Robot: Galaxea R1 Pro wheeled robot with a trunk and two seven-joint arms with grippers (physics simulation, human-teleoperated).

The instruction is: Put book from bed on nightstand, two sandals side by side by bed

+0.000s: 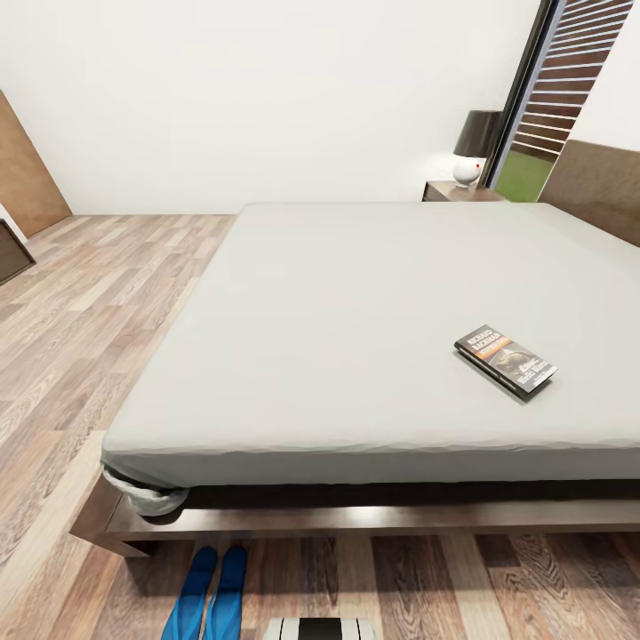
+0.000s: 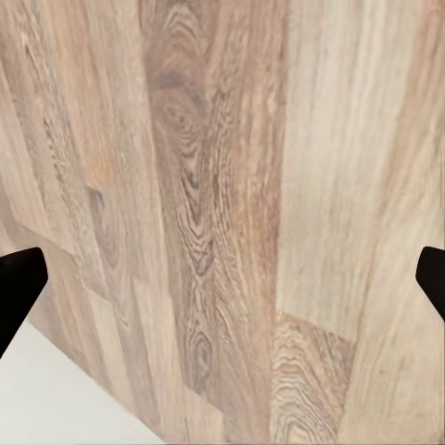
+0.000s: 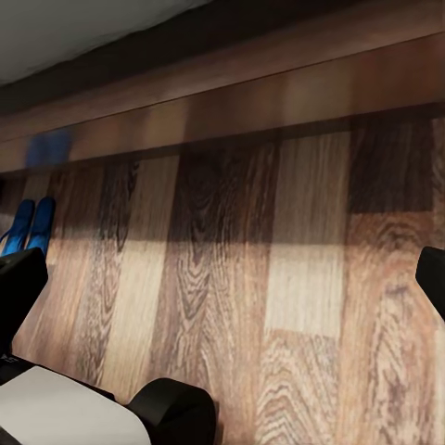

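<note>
- While my head camera looks down over the bed [image 1: 338, 329], the book [image 1: 505, 359] lies flat on its pale grey mattress, toward the right side and near the front edge, cover up.
- At the foot of the bed frame, the two sandals [image 1: 210, 596] sit side by side on the wooden floor [image 1: 80, 302], touching or nearly so, toes toward the bed.
- Beyond the far corner of the bed stands the nightstand [image 1: 455, 191], with a dark-shaded lamp [image 1: 475, 147] on top.
- My left claw [image 2: 222, 278] hangs over bare floorboards, fingers spread wide, gripping nothing.
- My right claw [image 3: 222, 278] is also spread wide and empty, facing the floor beside the bed frame; the blue sandals show off to one side.
</note>
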